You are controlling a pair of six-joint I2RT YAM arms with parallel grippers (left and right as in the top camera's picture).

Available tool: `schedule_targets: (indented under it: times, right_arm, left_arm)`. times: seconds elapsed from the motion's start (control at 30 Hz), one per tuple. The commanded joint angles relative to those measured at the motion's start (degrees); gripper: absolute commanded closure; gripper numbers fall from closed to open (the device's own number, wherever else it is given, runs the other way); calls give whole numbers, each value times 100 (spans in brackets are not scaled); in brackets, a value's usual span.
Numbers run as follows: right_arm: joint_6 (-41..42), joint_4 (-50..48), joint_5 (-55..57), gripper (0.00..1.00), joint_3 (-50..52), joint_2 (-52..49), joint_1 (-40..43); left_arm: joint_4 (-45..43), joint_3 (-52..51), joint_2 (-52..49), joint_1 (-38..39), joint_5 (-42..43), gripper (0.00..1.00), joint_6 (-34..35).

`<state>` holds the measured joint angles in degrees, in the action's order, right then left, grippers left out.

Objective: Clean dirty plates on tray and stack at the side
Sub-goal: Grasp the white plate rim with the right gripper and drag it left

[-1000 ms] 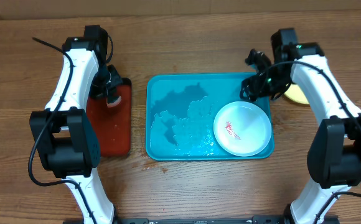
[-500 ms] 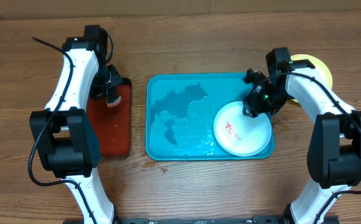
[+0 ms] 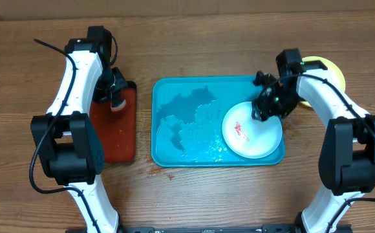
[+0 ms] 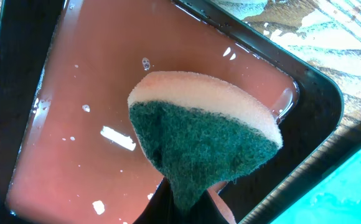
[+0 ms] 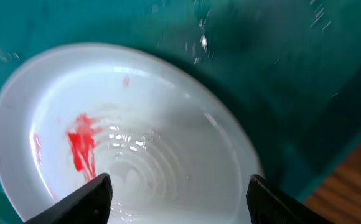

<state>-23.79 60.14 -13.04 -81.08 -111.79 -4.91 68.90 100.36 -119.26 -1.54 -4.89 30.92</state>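
Tray [image 3: 181, 97]: plate [image 3: 255, 136] beneath right hand [image 3: 264, 110]

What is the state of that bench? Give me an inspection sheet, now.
Surface: wooden table.
Job's things: turquoise tray, wet; white plate in its right end, red smear unwiped; yellow plate on the table past the tray's right end.
Clutter: dark red tray, holding liquid.
Grippers: left gripper shut on sponge above the dark red tray; right gripper open over the white plate.
Cables: black cables along the arms.
Surroundings: pale board at the far edge.
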Motion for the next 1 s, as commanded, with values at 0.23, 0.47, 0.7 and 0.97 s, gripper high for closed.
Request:
schedule_targets:
  times: [0.23, 0.47, 0.7, 0.97]
  right_arm:
    - [-28, -337, 442, 28, -162, -44, 37]
    - [63, -396, 448, 28, 118, -55, 37]
    - [175, -457, 238, 29, 400, -59, 125]
    - [496, -129, 247, 34, 400, -74, 103]
  left_arm:
    - [-26, -52, -15, 9, 149, 96, -225]
    - [-44, -52, -15, 9, 192, 96, -264]
    - [-39, -52, -15, 9, 199, 96, -264]
    - [-44, -52, -15, 9, 345, 96, -264]
